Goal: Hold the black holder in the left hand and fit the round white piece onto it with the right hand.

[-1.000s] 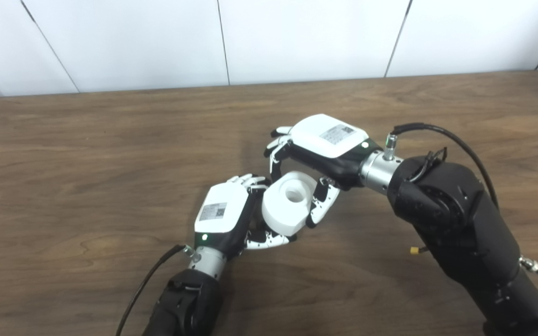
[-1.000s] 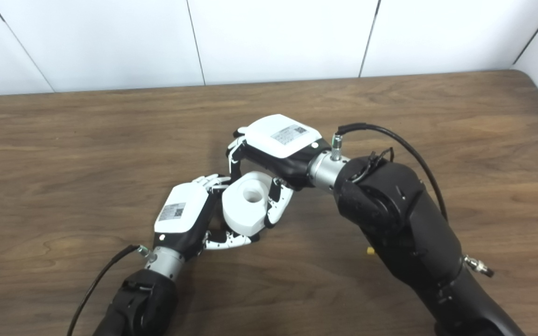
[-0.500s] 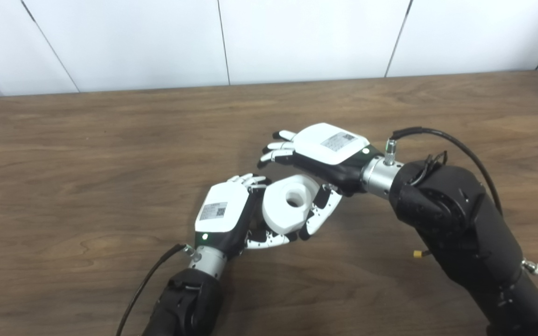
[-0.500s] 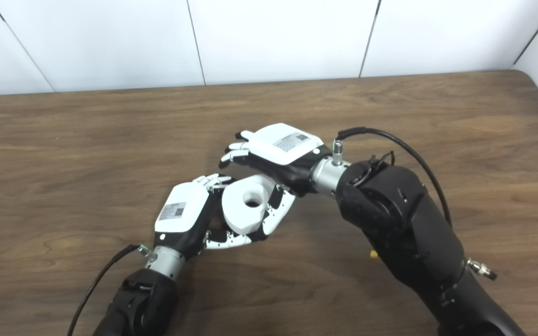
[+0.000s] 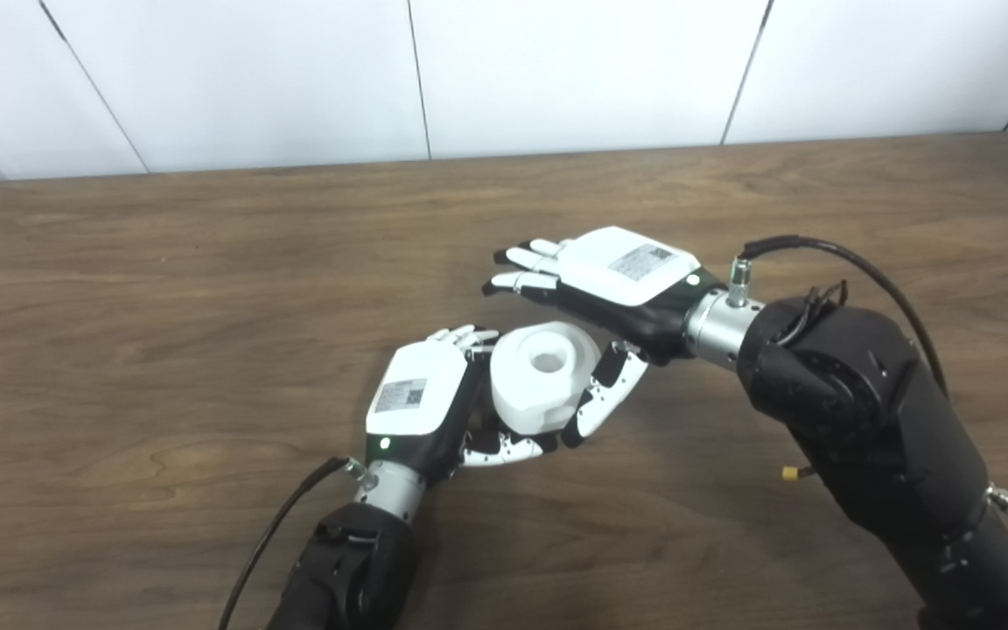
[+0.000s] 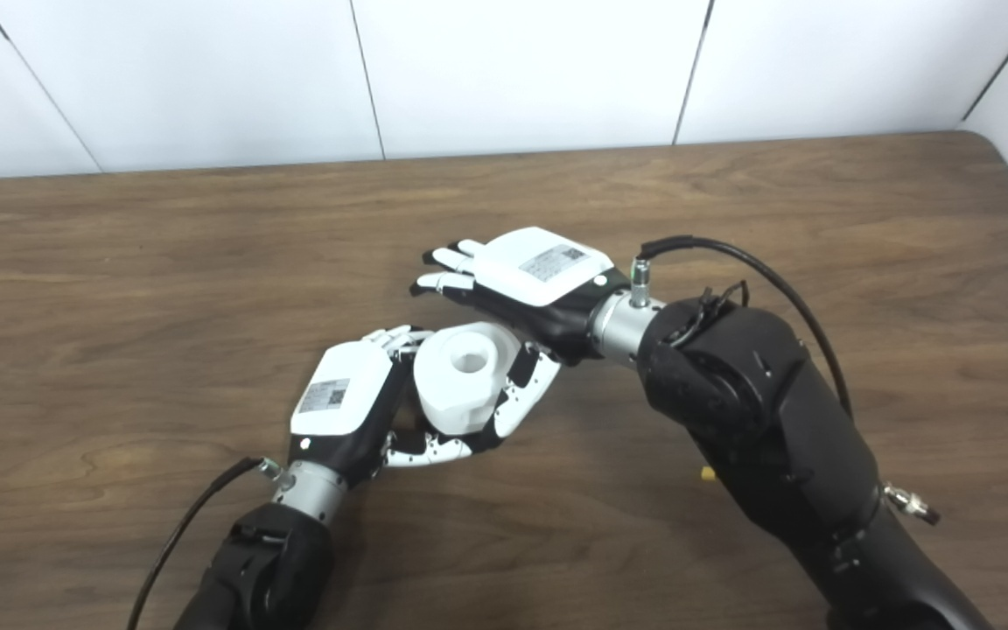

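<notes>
My left hand (image 5: 416, 404) sits low over the table, its fingers curled round the base of the round white piece (image 5: 543, 378). The piece has a round hole in its top and stands upright in that hand. The black holder is almost wholly hidden between the left palm and the white piece; only a dark sliver shows there. My right hand (image 5: 611, 278) is open just behind and right of the piece, fingers stretched flat above it. Its thumb (image 5: 605, 401) lies close along the piece's right side.
The brown wooden table (image 5: 163, 289) stretches wide on all sides of the hands, with a white panelled wall (image 5: 556, 70) behind its far edge. A black cable (image 5: 828, 254) loops over my right wrist, and another trails from my left wrist.
My right hand has let go of the white piece: its fingers opened from around it, straightened and lifted back. The piece stays in my left hand and now sits more upright.
</notes>
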You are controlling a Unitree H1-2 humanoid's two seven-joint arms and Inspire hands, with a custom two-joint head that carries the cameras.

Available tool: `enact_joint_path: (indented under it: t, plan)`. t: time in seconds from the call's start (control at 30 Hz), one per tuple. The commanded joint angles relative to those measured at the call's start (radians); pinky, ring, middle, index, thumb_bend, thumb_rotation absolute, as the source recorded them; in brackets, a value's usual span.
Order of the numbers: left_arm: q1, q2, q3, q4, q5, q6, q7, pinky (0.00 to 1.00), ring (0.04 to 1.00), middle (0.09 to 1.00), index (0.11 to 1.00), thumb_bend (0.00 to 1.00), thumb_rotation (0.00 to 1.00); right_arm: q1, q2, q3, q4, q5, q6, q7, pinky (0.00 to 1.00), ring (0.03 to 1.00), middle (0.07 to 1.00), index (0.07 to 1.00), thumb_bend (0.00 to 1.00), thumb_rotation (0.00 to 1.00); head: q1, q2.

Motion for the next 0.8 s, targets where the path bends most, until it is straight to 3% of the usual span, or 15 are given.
enact_joint_path:
  t: [0.0,0.37,0.77]
  plan:
    - [0.024,0.010,-0.015,0.060,-0.003,0.022,-0.068,0.86,0.869,0.811,0.487,0.52,0.05,-0.032,0.003,-0.022,-0.029,0.012,-0.006,-0.021,0.96,1.000,1.000,0.941,1.00,0.40,-0.003,0.000]
    - [0.020,0.014,-0.013,0.071,-0.006,0.023,-0.069,0.87,0.867,0.806,0.487,0.52,0.05,-0.061,-0.005,-0.048,-0.049,0.023,0.030,0.021,0.99,1.000,1.000,0.994,1.00,0.46,-0.010,-0.012]
    - [0.018,0.029,-0.006,0.088,-0.019,0.001,-0.045,0.85,0.858,0.792,0.487,0.52,0.05,-0.109,-0.059,-0.101,-0.089,0.034,0.071,0.085,1.00,1.000,1.000,1.000,1.00,0.49,-0.022,-0.023]
